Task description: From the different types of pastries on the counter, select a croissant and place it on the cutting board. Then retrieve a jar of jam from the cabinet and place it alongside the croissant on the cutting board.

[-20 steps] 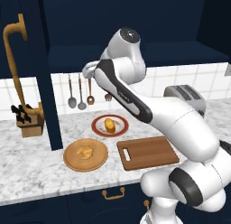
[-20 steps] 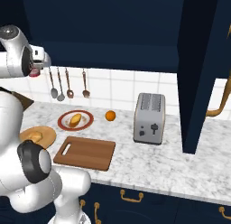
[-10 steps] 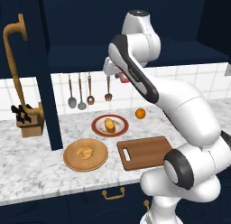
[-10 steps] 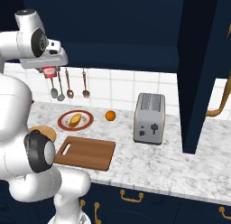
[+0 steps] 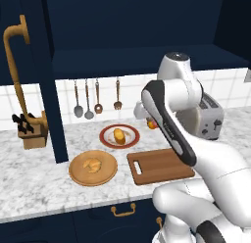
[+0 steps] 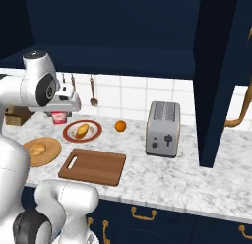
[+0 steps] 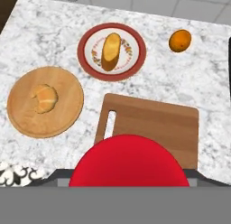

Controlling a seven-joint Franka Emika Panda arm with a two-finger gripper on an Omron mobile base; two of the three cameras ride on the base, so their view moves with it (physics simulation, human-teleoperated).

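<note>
No legible text or labels anywhere.

White grey-veined marble worktop (image 7: 49,42), matt reddish wooden cutting board (image 7: 158,123) with visible grain, smooth pale wooden plate (image 7: 27,119), glossy red jar of jam (image 7: 128,162), brushed-metal toaster (image 6: 162,127), brass drawer handles (image 5: 122,210)

- The croissant (image 7: 44,99), pale and lumpy, is lying on a round wooden plate.
- The cutting board (image 7: 158,123) is lying bare.
- The red jar (image 7: 129,161) is being held above the board.
</note>
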